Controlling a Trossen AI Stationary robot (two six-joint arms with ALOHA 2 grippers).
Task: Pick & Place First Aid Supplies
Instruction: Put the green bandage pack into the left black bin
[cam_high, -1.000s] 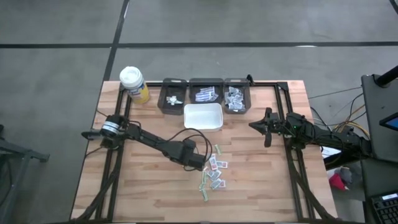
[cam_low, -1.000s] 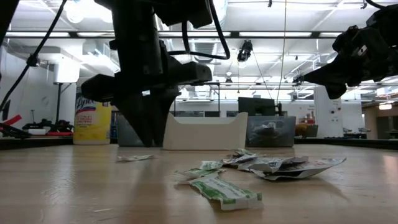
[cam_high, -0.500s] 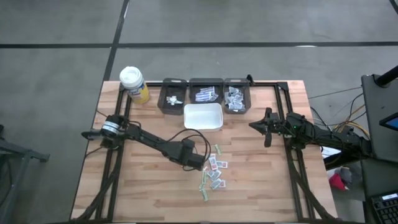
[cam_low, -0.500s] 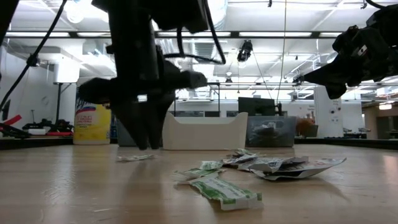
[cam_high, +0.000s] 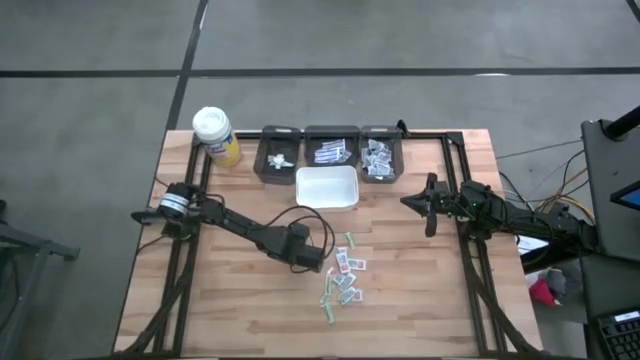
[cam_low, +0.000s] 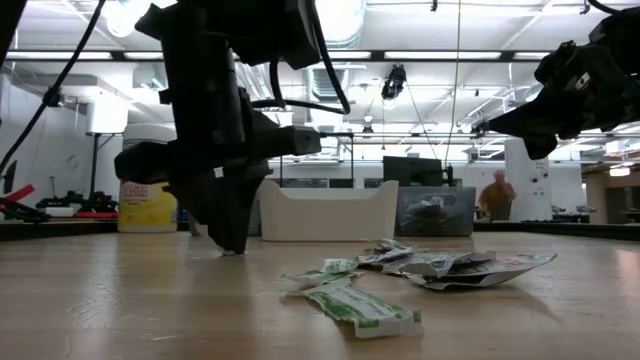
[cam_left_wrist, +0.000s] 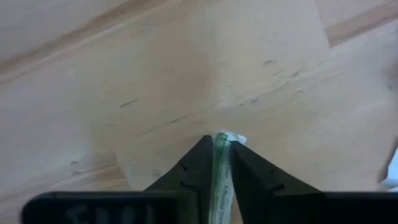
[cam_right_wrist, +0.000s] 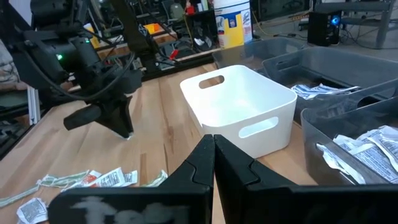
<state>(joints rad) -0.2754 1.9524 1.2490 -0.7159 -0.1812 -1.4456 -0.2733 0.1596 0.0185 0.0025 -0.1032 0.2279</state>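
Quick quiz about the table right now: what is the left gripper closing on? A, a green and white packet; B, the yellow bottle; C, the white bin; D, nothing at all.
A. In the left wrist view the left gripper's two dark fingers are closing on a thin green and white packet just above the wooden table.

We see a wooden table (cam_high: 420, 300) carrying three dark bins (cam_high: 329, 151), a white tub (cam_high: 326, 188) and a yellow bottle (cam_high: 216, 137). First aid packets (cam_high: 343, 278) lie scattered on its middle.
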